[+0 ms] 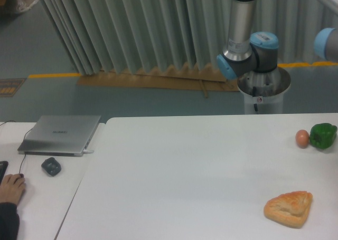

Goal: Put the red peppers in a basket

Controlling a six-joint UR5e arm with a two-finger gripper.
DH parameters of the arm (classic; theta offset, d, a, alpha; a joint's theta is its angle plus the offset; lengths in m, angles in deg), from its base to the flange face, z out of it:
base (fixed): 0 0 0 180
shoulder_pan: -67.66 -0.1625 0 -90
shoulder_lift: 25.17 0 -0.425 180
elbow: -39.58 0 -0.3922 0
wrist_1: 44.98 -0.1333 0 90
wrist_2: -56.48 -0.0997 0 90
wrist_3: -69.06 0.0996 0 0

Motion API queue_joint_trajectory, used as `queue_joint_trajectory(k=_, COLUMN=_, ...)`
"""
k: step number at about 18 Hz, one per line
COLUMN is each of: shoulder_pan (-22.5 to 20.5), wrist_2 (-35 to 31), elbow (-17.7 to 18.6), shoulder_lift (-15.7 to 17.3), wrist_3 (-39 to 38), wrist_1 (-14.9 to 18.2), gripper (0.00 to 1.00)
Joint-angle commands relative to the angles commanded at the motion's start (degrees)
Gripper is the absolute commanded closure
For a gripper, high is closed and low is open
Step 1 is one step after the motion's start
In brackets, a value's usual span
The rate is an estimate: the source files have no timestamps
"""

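Arm rises behind the table, its gripper out of sight, so no telling its state; no red pepper visible, only egg touching green pepper

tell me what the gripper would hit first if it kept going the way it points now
Cannot say: the gripper is out of the picture. Only the arm shows, rising past the top edge behind the table, so its heading is unknown.

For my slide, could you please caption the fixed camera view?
UR5e arm raised behind a white table holding egg, green pepper and pastry.
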Motion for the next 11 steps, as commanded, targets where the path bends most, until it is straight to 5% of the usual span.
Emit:
queue_joint_trajectory(k=3, shoulder_pan=3.34, wrist_2=0.27, elbow=0.18, shoulder_lift=1.93, wrist_3=-2.63, wrist_1=2.73, gripper=0.0)
queue_joint_trajectory(k=11, shoulder_pan=5.02, wrist_2=0.53, elbow=0.53, shoulder_lift=2.11, wrist_3=-5.55, wrist_1=3.26, gripper=0.0)
